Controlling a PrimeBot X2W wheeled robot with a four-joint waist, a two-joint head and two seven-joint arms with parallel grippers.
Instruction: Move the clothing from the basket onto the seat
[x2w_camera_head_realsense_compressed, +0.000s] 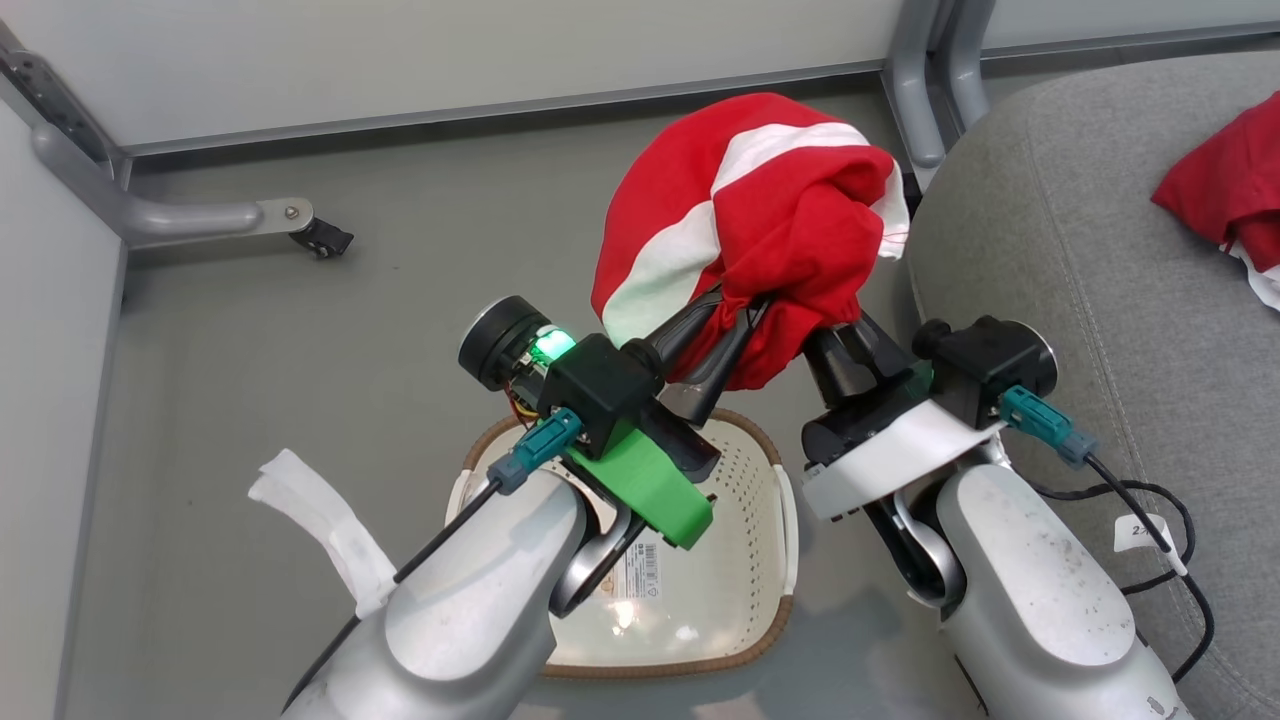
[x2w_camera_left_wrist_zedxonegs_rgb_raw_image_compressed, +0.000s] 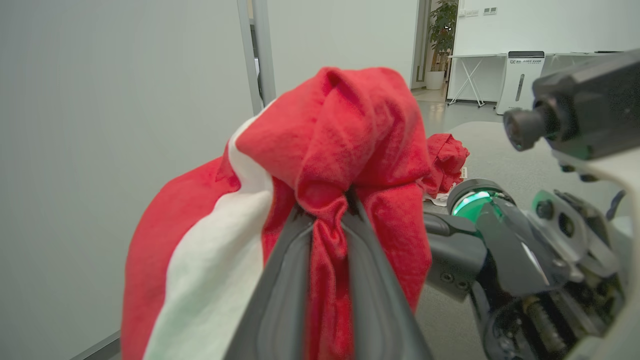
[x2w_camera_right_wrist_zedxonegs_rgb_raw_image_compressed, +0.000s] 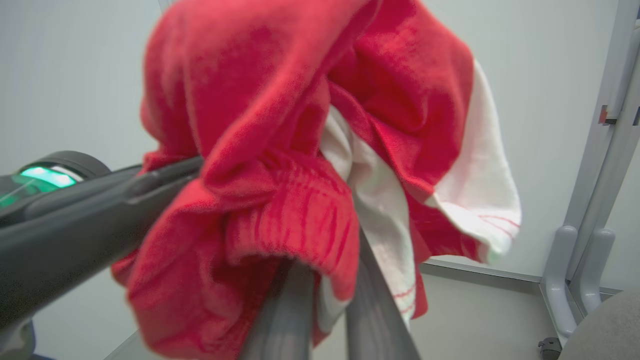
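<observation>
A red garment with a white stripe (x2w_camera_head_realsense_compressed: 760, 210) hangs bunched in the air, beyond the basket and beside the seat's left edge. My left gripper (x2w_camera_head_realsense_compressed: 735, 315) is shut on its lower folds; in the left wrist view red cloth (x2w_camera_left_wrist_zedxonegs_rgb_raw_image_compressed: 350, 130) is pinched between the fingers of that gripper (x2w_camera_left_wrist_zedxonegs_rgb_raw_image_compressed: 327, 210). My right gripper (x2w_camera_head_realsense_compressed: 835, 330) is shut on the same bundle from the right, its tips (x2w_camera_right_wrist_zedxonegs_rgb_raw_image_compressed: 325, 270) buried under the fabric (x2w_camera_right_wrist_zedxonegs_rgb_raw_image_compressed: 280, 125). The cream basket (x2w_camera_head_realsense_compressed: 760, 450) sits on the floor below my arms, its labelled bottom bare. A second red garment (x2w_camera_head_realsense_compressed: 1225, 185) lies on the grey seat (x2w_camera_head_realsense_compressed: 1050, 250).
Grey metal frame legs, one with a caster (x2w_camera_head_realsense_compressed: 320, 238), stand along the pale wall panels at the back left, and another leg (x2w_camera_head_realsense_compressed: 925, 80) rises at the seat's corner. A black cable (x2w_camera_head_realsense_compressed: 1150, 520) trails from my right wrist over the seat's front. A white strip (x2w_camera_head_realsense_compressed: 320, 520) hangs off my left forearm.
</observation>
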